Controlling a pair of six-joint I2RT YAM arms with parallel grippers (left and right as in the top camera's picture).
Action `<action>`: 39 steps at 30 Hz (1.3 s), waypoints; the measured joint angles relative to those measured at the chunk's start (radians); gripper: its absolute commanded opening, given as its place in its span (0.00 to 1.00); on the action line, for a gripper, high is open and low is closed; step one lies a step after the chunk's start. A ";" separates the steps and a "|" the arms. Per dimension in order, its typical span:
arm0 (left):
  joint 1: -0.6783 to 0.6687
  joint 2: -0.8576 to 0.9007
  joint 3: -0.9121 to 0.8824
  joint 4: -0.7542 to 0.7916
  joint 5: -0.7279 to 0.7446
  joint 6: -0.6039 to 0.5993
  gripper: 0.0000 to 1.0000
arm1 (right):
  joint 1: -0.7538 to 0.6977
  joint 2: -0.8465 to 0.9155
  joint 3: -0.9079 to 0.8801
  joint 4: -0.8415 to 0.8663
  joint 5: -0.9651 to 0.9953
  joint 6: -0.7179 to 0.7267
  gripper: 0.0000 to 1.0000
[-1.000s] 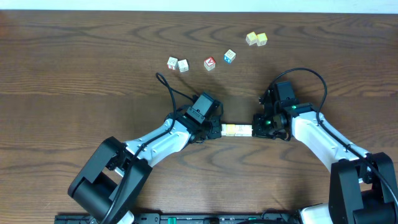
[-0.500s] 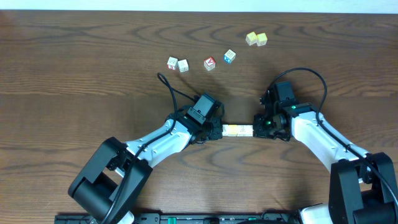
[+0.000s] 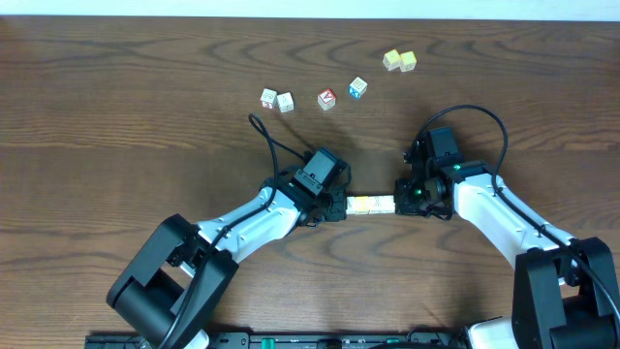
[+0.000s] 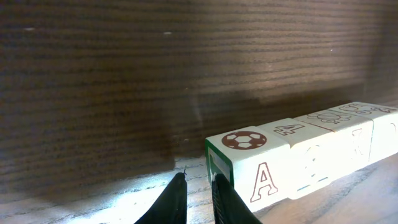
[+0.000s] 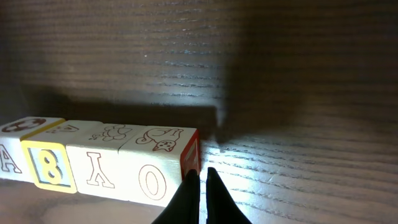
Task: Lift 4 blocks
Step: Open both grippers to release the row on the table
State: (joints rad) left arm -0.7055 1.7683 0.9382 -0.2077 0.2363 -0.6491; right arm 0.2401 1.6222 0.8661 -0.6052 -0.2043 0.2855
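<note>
So we're looking at the four blocks (image 3: pixel 370 204) sitting in a tight end-to-end row on the table (image 3: pixel 116 116), right between our two arms. As far as we can tell, they're resting on the wood rather than hanging in the air. The left gripper (image 4: pixel 198 184) is pointing at the soccer-ball end with its fingers parted by just a sliver and nothing between them. The right gripper (image 5: pixel 201 177) is sitting just beside the red-edged end with its fingers pinched together, also holding nothing. We're guessing the plan is squeezing the row from both ends, and that's what's worrying us. The tips are coming in low on the end faces, so if the two pushes aren't lining up, the row could be buckling in the middle and popping a block out, or sliding sideways. Whether either tip is actually touching, we can't tell. We're seeing no containers anywhere, just a few spare cubes (image 3: pixel 326 99) lying well apart at the far side.
</note>
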 measured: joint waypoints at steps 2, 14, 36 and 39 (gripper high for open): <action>-0.005 0.000 0.000 -0.011 -0.010 0.003 0.17 | 0.006 0.000 0.000 -0.003 0.000 -0.003 0.05; -0.023 0.000 0.000 -0.044 -0.076 0.048 0.17 | 0.030 0.000 0.000 -0.022 0.000 -0.005 0.05; 0.039 0.000 0.000 -0.088 -0.089 0.085 0.17 | 0.040 0.000 0.003 -0.089 0.019 -0.012 0.32; 0.056 0.000 0.000 -0.101 -0.091 0.103 0.17 | 0.039 0.000 0.004 -0.110 0.037 -0.014 0.43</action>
State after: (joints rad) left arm -0.6491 1.7683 0.9386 -0.3084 0.1455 -0.5465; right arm 0.2790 1.6222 0.8703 -0.7151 -0.1677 0.2710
